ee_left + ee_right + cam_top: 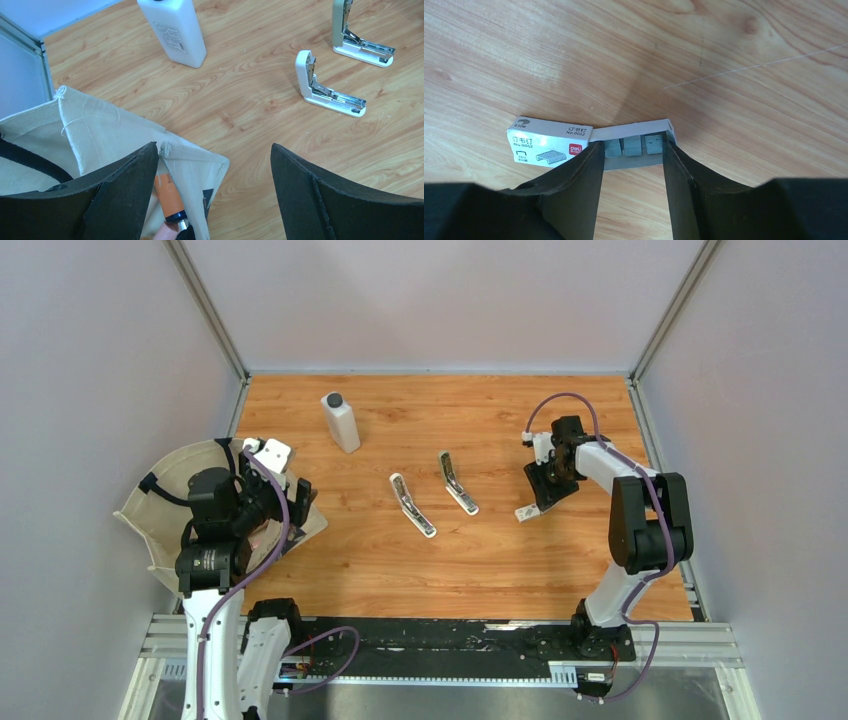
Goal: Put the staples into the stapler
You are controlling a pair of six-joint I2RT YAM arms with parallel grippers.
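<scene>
The staples box lies on the wood at the right (526, 512). Its printed white sleeve (549, 142) is slid left off the pale tray (636, 131), which shows three grey staple blocks (654, 144). My right gripper (631, 150) stands low over the tray, jaws apart on either side of the blocks and not squeezing them. Two staplers lie hinged open mid-table: a white one (412, 505) (325, 85) and a greenish one (457, 483) (357, 35). My left gripper (215, 190) hangs wide open over the corner of a cloth bag, holding nothing.
A cream tote bag (175, 505) (100, 135) lies at the left edge, with an orange tube (167, 197) inside it. A white bottle (340, 422) (172, 30) stands at the back left. Grey walls close in the table on three sides.
</scene>
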